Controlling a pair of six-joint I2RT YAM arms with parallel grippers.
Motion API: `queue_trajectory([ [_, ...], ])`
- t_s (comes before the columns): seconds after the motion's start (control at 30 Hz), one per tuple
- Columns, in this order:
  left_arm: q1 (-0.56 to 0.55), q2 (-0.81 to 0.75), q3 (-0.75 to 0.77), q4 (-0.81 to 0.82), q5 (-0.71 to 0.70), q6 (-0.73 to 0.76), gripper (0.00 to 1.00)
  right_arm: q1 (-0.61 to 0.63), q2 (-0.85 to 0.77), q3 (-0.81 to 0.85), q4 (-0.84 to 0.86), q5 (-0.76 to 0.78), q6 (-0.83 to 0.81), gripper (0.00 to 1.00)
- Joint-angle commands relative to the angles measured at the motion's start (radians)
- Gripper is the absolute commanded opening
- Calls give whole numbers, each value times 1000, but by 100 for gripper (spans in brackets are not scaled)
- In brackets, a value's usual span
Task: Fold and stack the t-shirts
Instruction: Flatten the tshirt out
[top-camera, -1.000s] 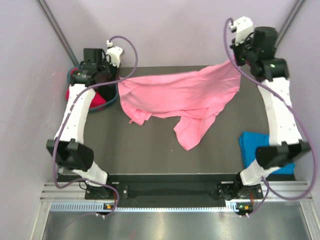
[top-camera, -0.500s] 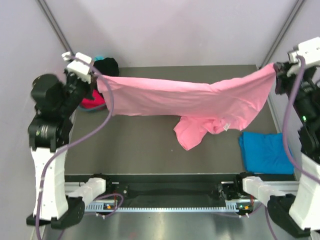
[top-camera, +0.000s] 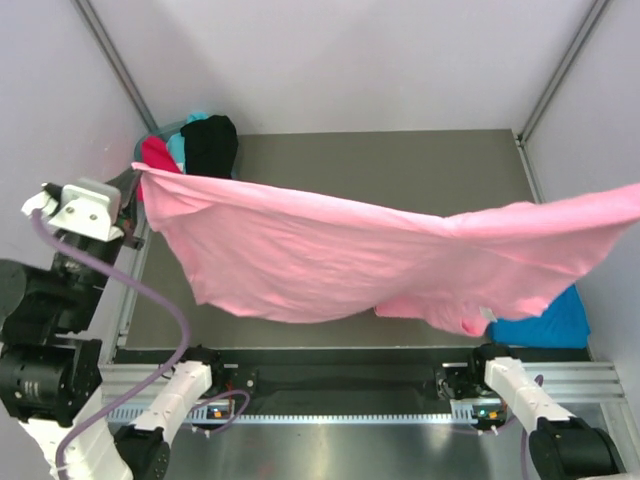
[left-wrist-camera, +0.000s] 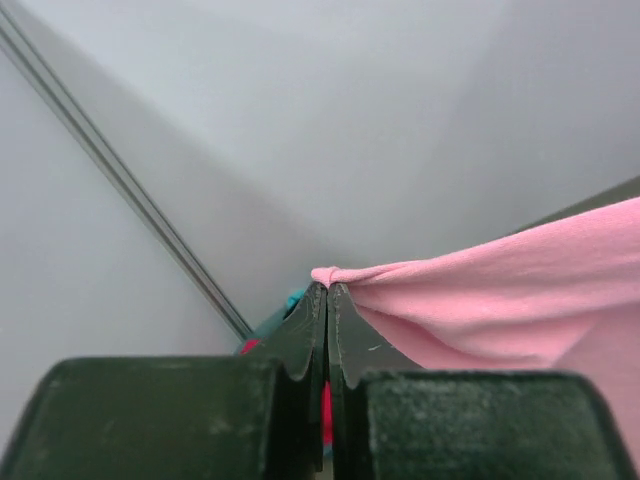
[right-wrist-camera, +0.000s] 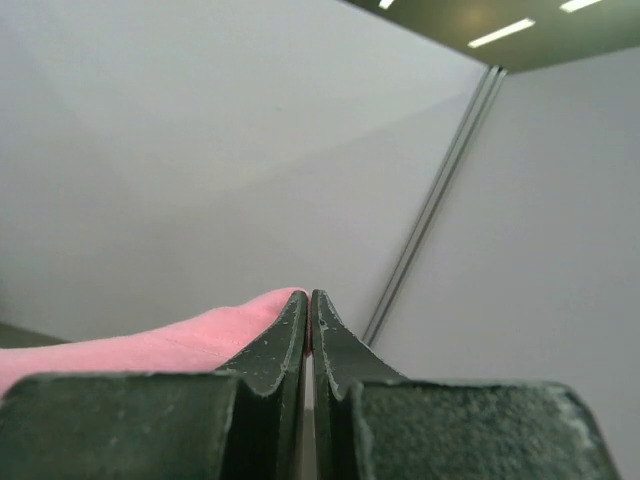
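Both jaws are clamped tight: left jaws on one edge of the pink t-shirt (top-camera: 330, 255), right jaws on the opposite edge, so it hangs spread above the tabletop (top-camera: 400, 165). To do this well, I'd hold even tension, level both ends, and lay the sagging middle down flat first, clear of the blue t-shirt (top-camera: 548, 325) at right and the heap of tees (top-camera: 200, 145) back left.

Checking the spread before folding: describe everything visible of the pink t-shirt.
The pink t-shirt is plain light pink and soft, with a small white tag near its lower edge. It hangs stretched wide above the table, sagging mid-span, one corner pinched in the shut left gripper, the opposite corner in the shut right gripper.
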Motion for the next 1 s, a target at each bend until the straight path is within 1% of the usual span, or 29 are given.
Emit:
queue_trajectory([
  [0.0,5,18,86,93,-65,17,0,-17,10,43,76,7,-17,0],
  [0.07,7,43,128,104,-79,23,0,-22,10,44,111,11,-25,0],
  [0.17,5,69,134,117,-99,46,0,-19,20,11,165,16,-48,0],
  [0.23,5,99,122,114,-107,49,0,-19,30,-61,205,19,-63,0],
  [0.27,5,110,96,116,-105,51,0,-19,31,-94,254,18,-87,0],
  [0.3,5,130,80,116,-96,52,0,-19,33,-133,280,18,-98,0],
  [0.33,5,138,41,119,-83,55,0,-19,37,-219,311,16,-110,0],
  [0.37,5,147,16,126,-75,55,0,-19,40,-266,376,18,-132,0],
  [0.4,7,165,-10,157,-70,54,0,-19,46,-312,407,16,-146,0],
  [0.43,5,176,-38,174,-64,57,0,-19,65,-397,440,10,-157,0],
  [0.47,5,204,-86,189,-64,57,0,-19,79,-438,508,10,-170,0],
  [0.5,5,221,-110,227,-64,55,0,-19,114,-508,542,4,-170,0],
  [0.53,5,239,-130,244,-63,49,0,-20,138,-535,568,-5,-173,0],
  [0.63,5,339,-200,323,-33,31,0,-19,252,-621,651,-41,-193,0],
  [0.7,5,437,-211,355,-10,25,0,-19,318,-656,705,-54,-226,0],
  [0.73,5,473,-217,393,-7,11,0,-19,382,-686,722,-65,-238,0],
  [0.77,5,551,-214,409,-7,8,0,-19,417,-703,763,-68,-265,0],
  [0.8,5,595,-208,418,0,6,0,-19,492,-722,782,-71,-276,0],
  [0.83,5,641,-187,426,6,3,0,-20,529,-725,794,-71,-284,0],
  [0.87,5,728,-171,435,13,0,0,-19,572,-725,809,-70,-304,0],
  [0.9,4,774,-153,439,32,2,0,-19,656,-716,819,-59,-311,0],
  [0.93,0,825,-106,444,36,2,0,-19,701,-707,825,-50,-322,0],
  [0.97,-3,925,-75,446,37,2,0,-19,747,-694,839,-41,-325,0],
])
